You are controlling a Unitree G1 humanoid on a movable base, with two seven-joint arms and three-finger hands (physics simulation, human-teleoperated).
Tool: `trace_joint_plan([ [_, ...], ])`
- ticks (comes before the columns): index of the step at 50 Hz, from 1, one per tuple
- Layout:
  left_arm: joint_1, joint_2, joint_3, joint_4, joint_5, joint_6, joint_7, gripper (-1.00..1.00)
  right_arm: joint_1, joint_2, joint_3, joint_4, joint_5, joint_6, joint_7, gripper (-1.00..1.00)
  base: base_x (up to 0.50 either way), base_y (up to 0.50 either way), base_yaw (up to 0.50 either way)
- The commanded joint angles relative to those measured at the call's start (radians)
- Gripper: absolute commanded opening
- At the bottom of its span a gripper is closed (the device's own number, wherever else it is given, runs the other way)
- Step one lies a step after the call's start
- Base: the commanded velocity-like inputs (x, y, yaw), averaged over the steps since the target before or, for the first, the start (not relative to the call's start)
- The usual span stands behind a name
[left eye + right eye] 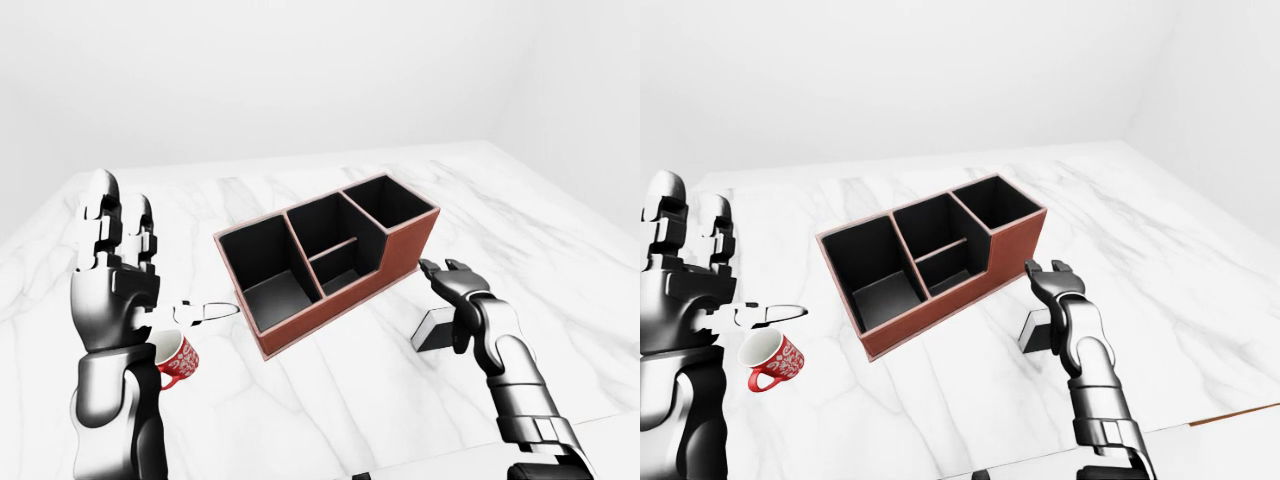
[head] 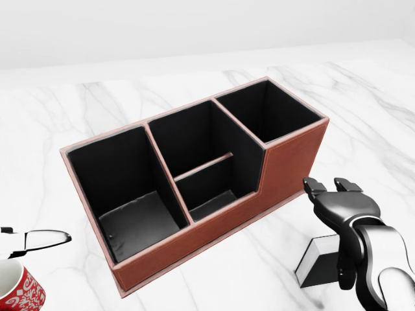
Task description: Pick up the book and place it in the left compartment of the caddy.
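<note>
Upright book, lengthwise left-right

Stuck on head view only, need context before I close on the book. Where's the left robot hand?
Observer: Left robot hand is raised, fingers open and pointing up, at the left of the left-eye view, holding nothing.
Operator: What's the red thing at my bottom left?
Observer: A mug, red with white pattern, standing upright on the table, handle toward the bottom of the right-eye view.
Operator: Is my right arm clear of the caddy?
Observer: Yes. In the right-eye view the right robot hand is over the book, fingers open, with a strip of table between it and the caddy.
</note>
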Motion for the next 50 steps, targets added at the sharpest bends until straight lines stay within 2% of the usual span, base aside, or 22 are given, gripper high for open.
trace_joint_plan([
  [1,-0.003,0.002,0.002,0.001,0.001,0.000,0.003,1.00,-0.069,-0.024,0.028,0.220,0.018,0.026,-0.105,1.00,0.00,0.00,0.00],
  [19,0.000,-0.001,-0.003,0.008,0.008,0.000,0.000,1.00,-0.106,-0.044,0.065,0.438,0.066,0.039,-0.240,1.00,0.00,0.00,0.00],
  [23,0.000,0.000,-0.002,0.013,0.007,0.000,0.000,1.00,-0.094,-0.047,0.068,0.443,0.070,0.040,-0.234,1.00,0.00,0.00,0.00],
  [24,0.000,-0.001,-0.002,0.013,0.006,0.000,0.000,1.00,-0.089,-0.049,0.071,0.444,0.066,0.038,-0.238,-0.39,0.00,0.00,0.00],
  [25,0.000,-0.001,-0.002,0.014,0.007,0.000,0.000,1.00,-0.087,-0.049,0.072,0.445,0.065,0.037,-0.240,-0.39,0.00,0.00,0.00],
  [26,0.000,-0.001,-0.002,0.014,0.007,0.000,0.000,1.00,-0.083,-0.050,0.073,0.443,0.064,0.036,-0.236,-1.00,0.00,0.00,0.00],
  [44,-0.002,0.001,-0.002,0.020,0.006,0.000,0.001,1.00,-0.071,-0.053,0.070,0.413,0.046,0.023,-0.208,-1.00,0.00,0.00,0.00],
  [50,-0.005,0.003,-0.003,0.028,0.005,0.000,0.001,1.00,-0.065,-0.045,0.064,0.316,0.034,0.018,-0.135,-1.00,0.00,0.00,0.00],
])
